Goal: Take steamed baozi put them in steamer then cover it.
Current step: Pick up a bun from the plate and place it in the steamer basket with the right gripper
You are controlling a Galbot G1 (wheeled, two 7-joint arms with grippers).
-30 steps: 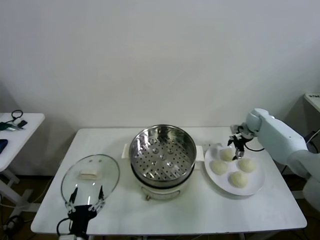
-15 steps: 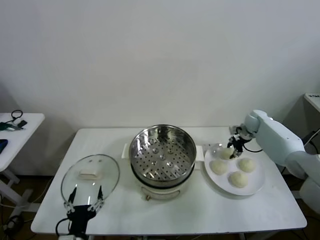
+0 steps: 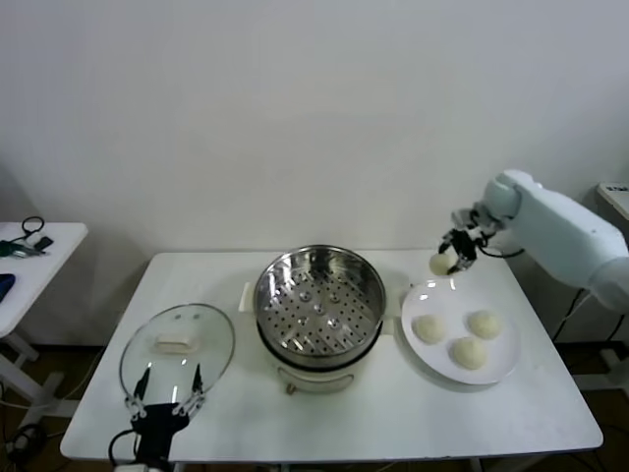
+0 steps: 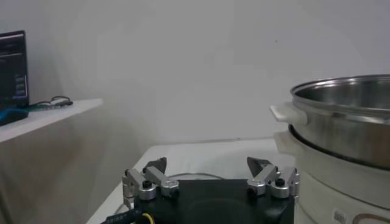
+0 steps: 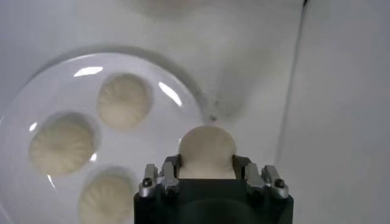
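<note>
My right gripper (image 3: 449, 258) is shut on one cream-white baozi (image 3: 439, 264) and holds it in the air above the far left rim of the white plate (image 3: 496, 371). The wrist view shows this baozi (image 5: 206, 150) between the fingers. Three baozi (image 3: 428, 328) (image 3: 484, 324) (image 3: 468, 352) lie on the plate. The steel steamer (image 3: 320, 305) stands open mid-table on its white pot base. The glass cover (image 3: 178, 353) with its white handle lies flat on the table at the left. My left gripper (image 3: 165, 393) is open, held up at the table's front edge by the cover.
A white side table (image 3: 34, 256) with dark items stands to the far left. The wall is close behind the table. In the left wrist view the steamer (image 4: 344, 119) rises beside my open left gripper (image 4: 210, 173).
My right gripper closed on the plate's far left baozi and lifted it up and slightly back off the plate. The left arm has not moved.
</note>
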